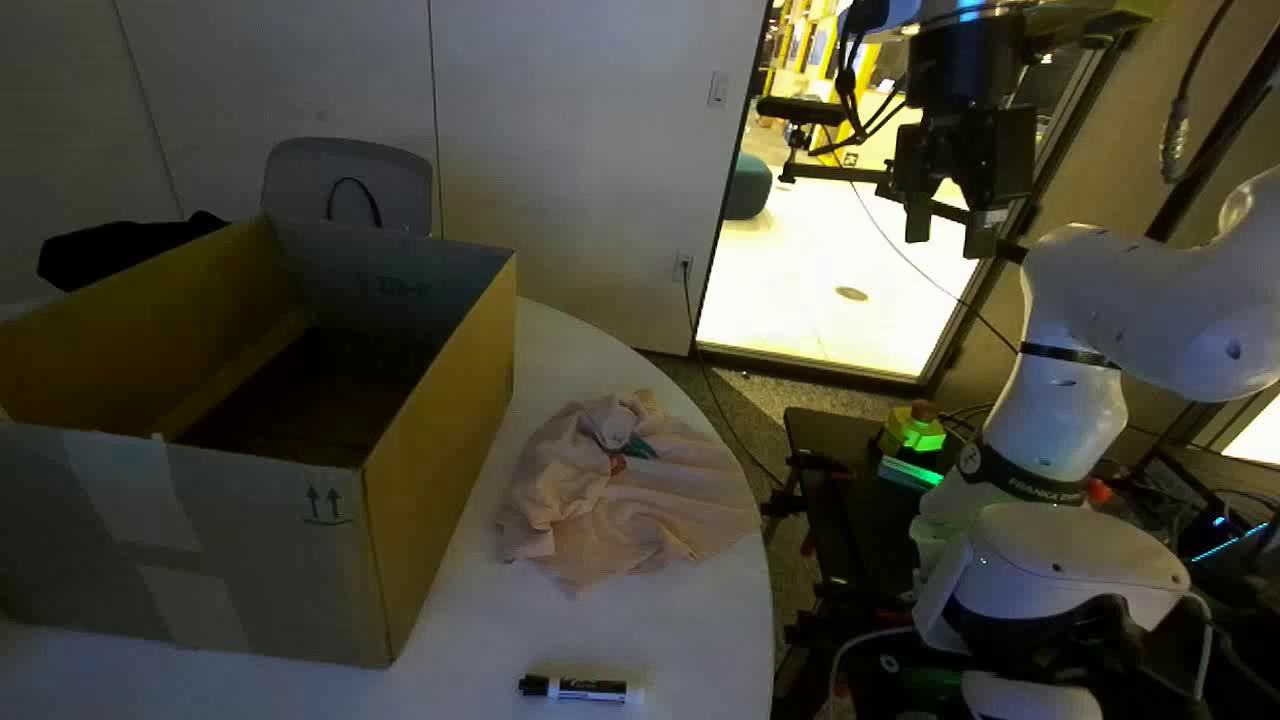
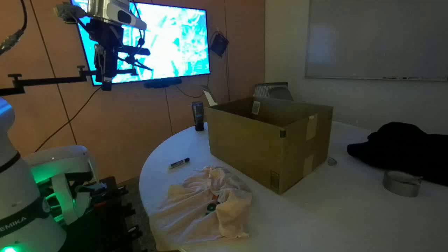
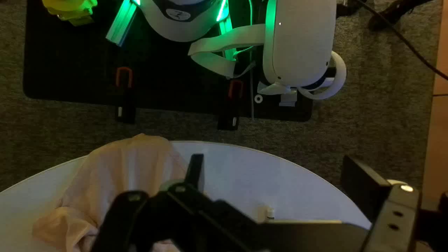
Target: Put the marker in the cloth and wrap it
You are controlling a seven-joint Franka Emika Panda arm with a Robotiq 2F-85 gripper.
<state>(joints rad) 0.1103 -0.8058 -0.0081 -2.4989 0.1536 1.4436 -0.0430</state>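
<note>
Going left to right in an exterior view: got the gripper (image 2: 106, 85) hanging well above the table (image 2: 315, 224), spread wide and gripping nothing (clearest in the wrist view). Next, see the marker (image 2: 179, 163) loose near the table's rounded left edge. Then find the cloth (image 2: 197, 213) rumpled up to that edge, near the marker, not touching. Would call it not started: probably have to grab, set inside, then wrap.

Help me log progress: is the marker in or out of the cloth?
Out. In both exterior views, the marker lies on the white table, apart from the cloth.
</note>
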